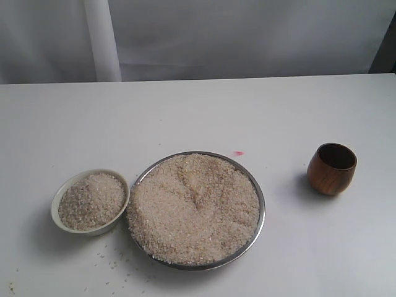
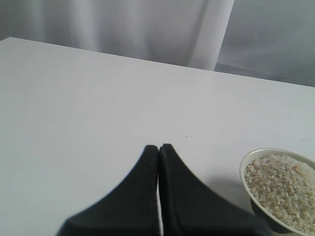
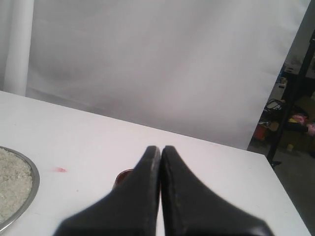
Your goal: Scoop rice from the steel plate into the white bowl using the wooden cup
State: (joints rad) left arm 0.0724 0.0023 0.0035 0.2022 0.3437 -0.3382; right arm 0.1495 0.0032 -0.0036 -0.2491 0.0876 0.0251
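White bowl [image 1: 55, 213] found heaped with rice [image 1: 91, 201], beside still-full steel plate [image 1: 262, 213]. Wooden cup [image 1: 332, 168] left upright, apart on right, ungrasped. Left gripper [image 2: 158, 147] and right gripper [image 3: 161, 147] seen closed, empty. Filling judged largely done.

Table [image 1: 185, 105] — white, flat top, on which the following are carried. Wooden cup [image 1: 332, 169]: stood upright, mouth up, apart from all else. Steel plate [image 1: 263, 209]: set near the cup, to its left in the exterior view, heaped with rice [image 1: 195, 207]. White bowl [image 1: 73, 229]: placed beyond the plate from the cup, just beside the plate's far rim; contact cannot be told. Loose grains [image 1: 114, 263] — scattered by the bowl, farthest from the cup. Pink mark [image 1: 239, 153]: seen between cup and plate, at the plate's edge.
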